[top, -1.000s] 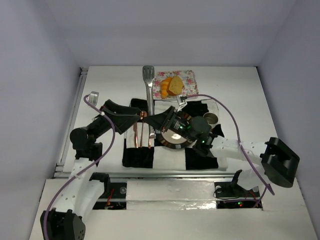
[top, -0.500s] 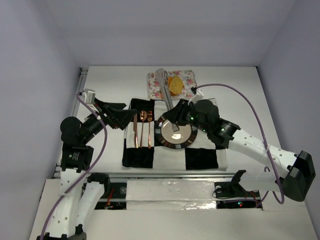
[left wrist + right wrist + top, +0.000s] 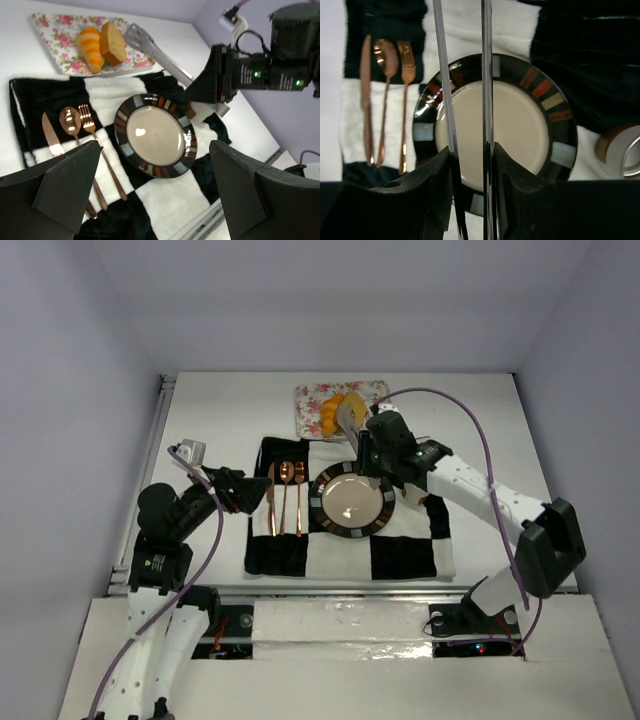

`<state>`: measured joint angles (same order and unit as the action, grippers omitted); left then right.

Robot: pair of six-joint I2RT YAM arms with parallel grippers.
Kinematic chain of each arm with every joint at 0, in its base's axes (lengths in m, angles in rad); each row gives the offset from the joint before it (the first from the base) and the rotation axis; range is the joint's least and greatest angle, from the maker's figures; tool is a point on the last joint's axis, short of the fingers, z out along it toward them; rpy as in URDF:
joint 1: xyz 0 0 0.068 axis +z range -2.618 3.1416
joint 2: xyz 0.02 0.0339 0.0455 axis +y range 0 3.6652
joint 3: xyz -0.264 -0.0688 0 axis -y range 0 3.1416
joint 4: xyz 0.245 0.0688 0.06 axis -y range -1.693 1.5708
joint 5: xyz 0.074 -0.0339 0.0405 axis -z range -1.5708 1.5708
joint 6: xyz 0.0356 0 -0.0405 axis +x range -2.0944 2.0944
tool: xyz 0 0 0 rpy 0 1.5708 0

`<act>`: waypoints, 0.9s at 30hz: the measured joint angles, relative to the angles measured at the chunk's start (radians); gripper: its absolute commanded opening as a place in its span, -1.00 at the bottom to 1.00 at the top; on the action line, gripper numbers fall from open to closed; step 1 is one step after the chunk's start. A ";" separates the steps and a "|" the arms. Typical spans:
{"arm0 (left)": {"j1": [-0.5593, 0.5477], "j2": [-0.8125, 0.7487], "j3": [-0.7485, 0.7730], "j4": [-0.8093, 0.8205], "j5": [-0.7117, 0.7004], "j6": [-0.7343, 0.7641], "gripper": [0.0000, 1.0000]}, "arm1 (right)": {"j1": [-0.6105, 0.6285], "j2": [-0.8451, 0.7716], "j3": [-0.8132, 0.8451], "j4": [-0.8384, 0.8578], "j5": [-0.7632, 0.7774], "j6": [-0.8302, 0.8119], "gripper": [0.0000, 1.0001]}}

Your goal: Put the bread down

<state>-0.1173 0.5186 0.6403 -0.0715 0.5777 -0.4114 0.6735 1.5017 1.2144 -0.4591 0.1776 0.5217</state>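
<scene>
Your right gripper (image 3: 471, 152) is clamped narrowly on a pair of steel tongs (image 3: 155, 52). The tongs' two polished arms run straight out between its black fingers. Your left gripper (image 3: 243, 496) hangs spread wide with nothing in it, over the left edge of the placemat (image 3: 150, 200) and well away from the bread.

The tongs point toward the far side of the table. Their slotted flat head reaches the near right edge of the floral tray (image 3: 52, 27), just beside the bread slice (image 3: 113, 46). You cannot tell whether metal and crust touch.

Both pieces of bread sit on that tray, at the far side of the table beyond the placemat. The croissant (image 3: 90, 47) is orange-golden and ridged, and its long axis runs roughly from the tray's far side to its near side. The tan-brown slice is thick and lies against the croissant's right flank. It appears to be up on edge, with its broad face toward the tongs.

Nearer you is a round plate (image 3: 120, 134) with a beige centre and a dark rim of coloured blocks. It rests on the fuzzy black-and-white checked placemat. To the plate's left, a copper-toned knife (image 3: 50, 137), spoon (image 3: 70, 120) and fork (image 3: 92, 130) lie parallel with their handles toward you. A small metal cup (image 3: 620, 150) sits just right of the plate.

The table (image 3: 200, 410) is flat white, enclosed by plain pale lilac-grey walls.
</scene>
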 measured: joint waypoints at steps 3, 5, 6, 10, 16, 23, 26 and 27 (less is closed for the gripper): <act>-0.002 -0.011 -0.037 -0.007 -0.011 0.008 0.78 | -0.005 0.071 0.073 -0.046 0.035 -0.029 -0.20; -0.006 -0.011 -0.042 -0.010 -0.015 0.013 0.78 | -0.005 0.112 0.118 -0.069 0.053 -0.044 -0.20; -0.010 -0.012 -0.042 -0.010 -0.016 0.014 0.78 | -0.005 0.130 0.139 -0.081 0.062 -0.052 -0.18; -0.026 -0.024 -0.042 -0.009 -0.024 0.018 0.76 | -0.005 0.205 0.220 -0.134 0.093 -0.076 -0.15; -0.045 -0.032 -0.042 -0.009 -0.030 0.020 0.75 | -0.005 0.336 0.372 -0.210 0.134 -0.097 -0.12; -0.052 -0.034 -0.042 -0.009 -0.036 0.021 0.74 | -0.005 0.449 0.499 -0.282 0.180 -0.101 -0.10; -0.056 -0.035 -0.042 -0.009 -0.037 0.021 0.73 | -0.005 0.489 0.534 -0.307 0.209 -0.100 -0.11; -0.058 -0.035 -0.042 -0.009 -0.036 0.022 0.73 | -0.005 0.499 0.540 -0.312 0.213 -0.100 -0.12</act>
<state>-0.1749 0.4835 0.5980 -0.0803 0.5415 -0.3897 0.6685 2.0010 1.7542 -0.7715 0.3904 0.4217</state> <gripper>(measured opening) 0.871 0.449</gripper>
